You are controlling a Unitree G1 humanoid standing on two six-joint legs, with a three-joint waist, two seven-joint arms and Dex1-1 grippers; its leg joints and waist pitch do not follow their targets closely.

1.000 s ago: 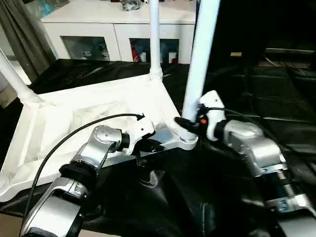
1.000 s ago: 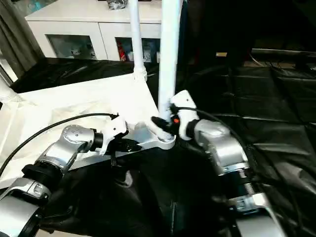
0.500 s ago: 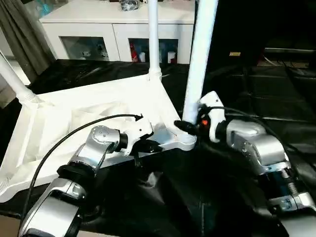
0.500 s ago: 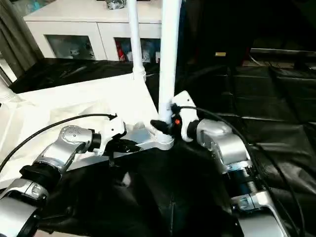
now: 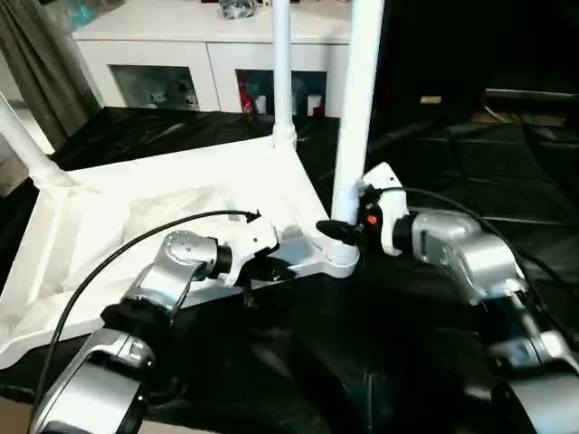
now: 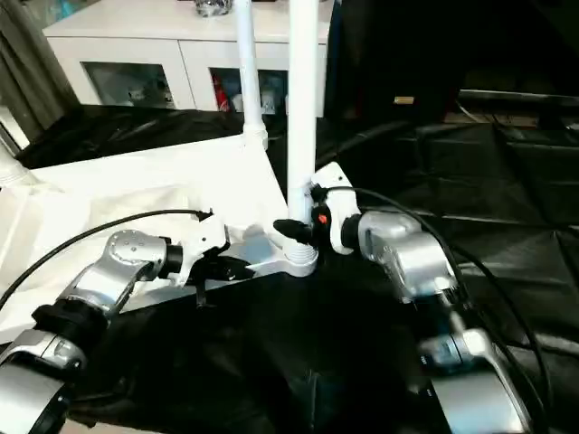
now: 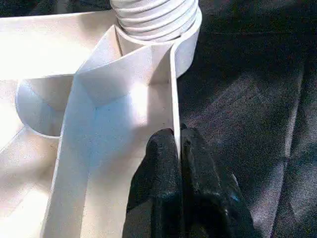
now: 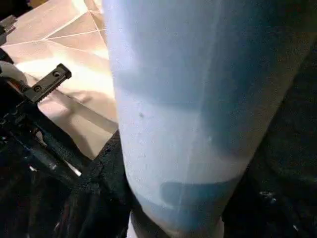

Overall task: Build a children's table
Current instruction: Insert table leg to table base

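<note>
The children's table lies upside down: its white tabletop [image 5: 136,208] rests with the ribbed underside facing up on the black cloth. Three white legs stand in its corner sockets, one at the far left [image 5: 23,145], one at the back [image 5: 282,72] and one at the near right [image 5: 355,108]. My right gripper [image 5: 336,231] is shut around the base of that near-right leg [image 8: 173,114], just above its socket [image 5: 336,262]. Beside the same corner, my left gripper [image 7: 177,138] is shut on the tabletop's thin front rim [image 7: 174,89].
A white cabinet [image 5: 181,54] with glass-fronted shelves stands behind the work. Crinkled black cloth [image 5: 452,163] covers the surface to the right and in front. A grey curtain [image 5: 36,63] hangs at the far left. A black cable [image 5: 136,244] loops over my left forearm.
The near-right leg, leaning to the right a second ago, now stands nearly upright, and my right arm has shifted with it. The left gripper keeps its hold on the rim.
</note>
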